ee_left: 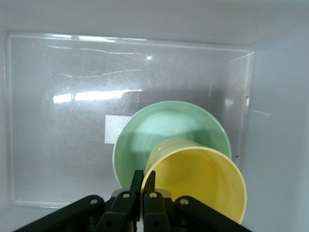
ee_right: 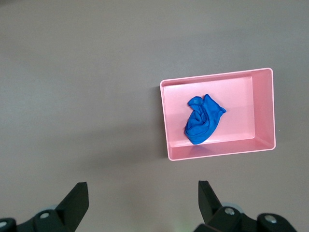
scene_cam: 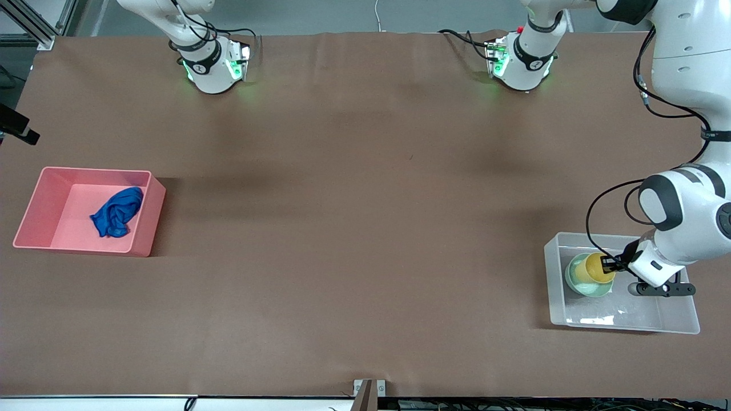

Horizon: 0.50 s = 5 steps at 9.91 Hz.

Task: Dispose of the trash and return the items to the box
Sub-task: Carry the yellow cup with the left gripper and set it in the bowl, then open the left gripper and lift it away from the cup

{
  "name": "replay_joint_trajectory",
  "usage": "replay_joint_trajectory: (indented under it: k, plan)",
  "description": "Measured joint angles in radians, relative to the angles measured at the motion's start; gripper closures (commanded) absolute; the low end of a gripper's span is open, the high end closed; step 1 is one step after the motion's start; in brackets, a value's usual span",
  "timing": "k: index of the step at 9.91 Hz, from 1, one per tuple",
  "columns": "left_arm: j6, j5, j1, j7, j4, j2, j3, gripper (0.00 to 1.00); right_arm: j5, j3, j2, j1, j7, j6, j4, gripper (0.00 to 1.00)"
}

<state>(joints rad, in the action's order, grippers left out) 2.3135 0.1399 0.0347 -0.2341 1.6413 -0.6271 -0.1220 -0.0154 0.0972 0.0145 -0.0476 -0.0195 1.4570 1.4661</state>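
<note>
Left gripper [ee_left: 143,181] is pinching the rim of the yellow cup [ee_left: 200,176], likely light, stiff and slick, over the mint-green bowl [ee_left: 164,128] in the clear box [scene_cam: 571,319], while the right gripper [ee_right: 142,203] is waiting spread wide high over the table, blue cloth [scene_cam: 117,212] lying in the pink bin [scene_cam: 34,205].

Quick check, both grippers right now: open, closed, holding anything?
Left gripper: shut on the yellow cup, over the mint-green bowl in the clear box.
Right gripper: open, holding nothing.
</note>
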Motion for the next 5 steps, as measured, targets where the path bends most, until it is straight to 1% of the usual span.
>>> replay_joint_trajectory:
  k: [1,2,3,4,5]
  plan:
    - [0.0,0.0,0.006,0.0,0.0,-0.008,0.0,0.67,0.0,0.0,0.0,0.0,0.0,0.0,0.0,0.0]
    - [0.0,0.0,0.008,0.0,0.0,-0.013,0.0,0.17,0.0,0.0,0.0,0.0,0.0,0.0,0.0,0.0]
    - [0.0,0.0,0.008,-0.002,-0.002,-0.013,0.0,0.05,0.0,0.0,0.0,0.0,0.0,0.0,0.0,0.0]
    - [0.003,0.0,0.008,-0.012,-0.013,-0.011,0.0,0.01,0.0,0.0,0.0,0.0,0.0,0.0,0.0,0.0]
    - [0.006,0.0,0.007,-0.023,-0.032,0.005,0.001,0.01,0.0,0.0,0.0,0.0,0.0,-0.001,0.0,0.0]
